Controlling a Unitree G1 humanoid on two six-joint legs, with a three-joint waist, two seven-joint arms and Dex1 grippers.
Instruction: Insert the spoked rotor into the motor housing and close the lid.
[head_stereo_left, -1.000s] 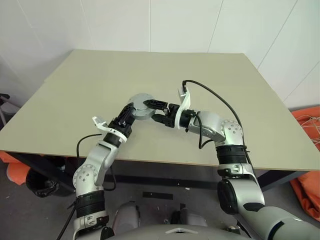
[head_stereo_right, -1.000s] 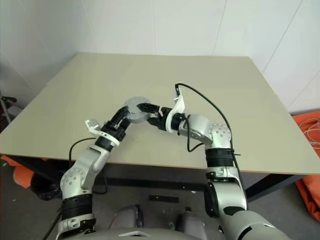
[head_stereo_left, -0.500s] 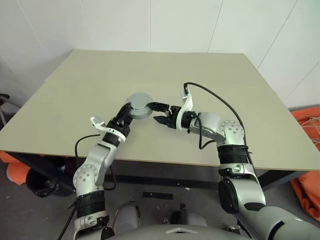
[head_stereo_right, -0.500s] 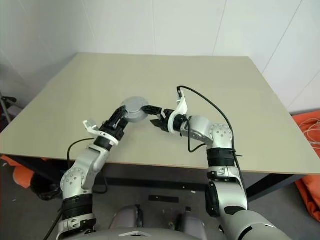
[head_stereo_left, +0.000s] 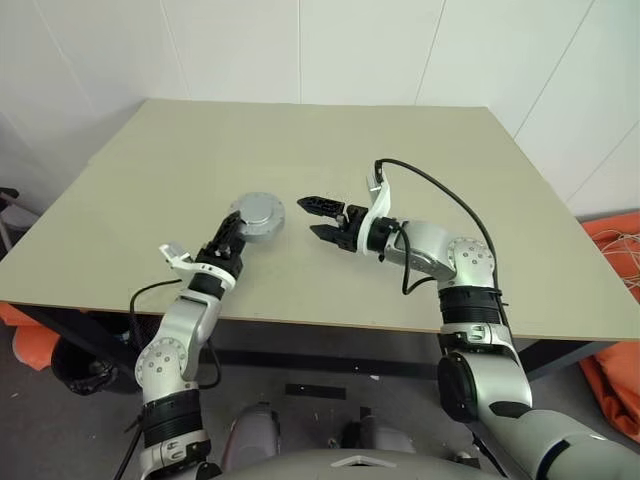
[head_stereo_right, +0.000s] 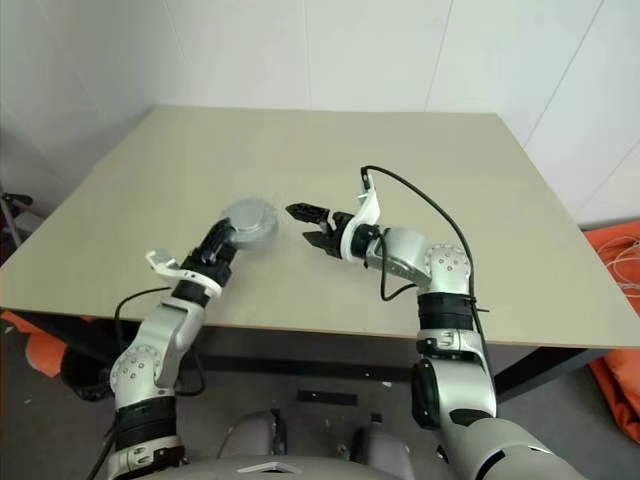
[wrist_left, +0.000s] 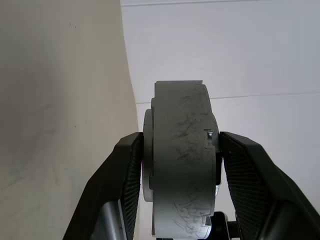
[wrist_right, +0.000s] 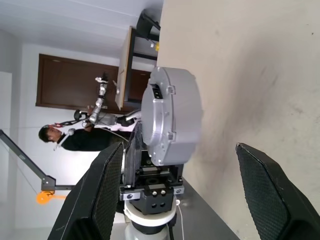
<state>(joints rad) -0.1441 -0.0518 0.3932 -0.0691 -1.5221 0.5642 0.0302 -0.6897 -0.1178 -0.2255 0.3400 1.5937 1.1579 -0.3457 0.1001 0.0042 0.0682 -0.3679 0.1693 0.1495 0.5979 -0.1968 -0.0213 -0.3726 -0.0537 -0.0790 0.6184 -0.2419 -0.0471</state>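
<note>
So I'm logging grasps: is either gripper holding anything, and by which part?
The left gripper holds the closed grey motor assembly, one finger on each flat face, above the table. The right gripper is open and holds nothing.

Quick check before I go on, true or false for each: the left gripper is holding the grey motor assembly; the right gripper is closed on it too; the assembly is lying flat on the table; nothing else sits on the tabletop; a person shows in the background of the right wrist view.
1. The left gripper holds the grey motor assembly: true.
2. The right gripper is closed on it too: false. Its fingers are open and apart from the assembly.
3. The assembly lies flat on the table: false. It is held up roughly level between the left fingers.
4. Nothing else sits on the tabletop: true.
5. A person shows in the background: true.
</note>
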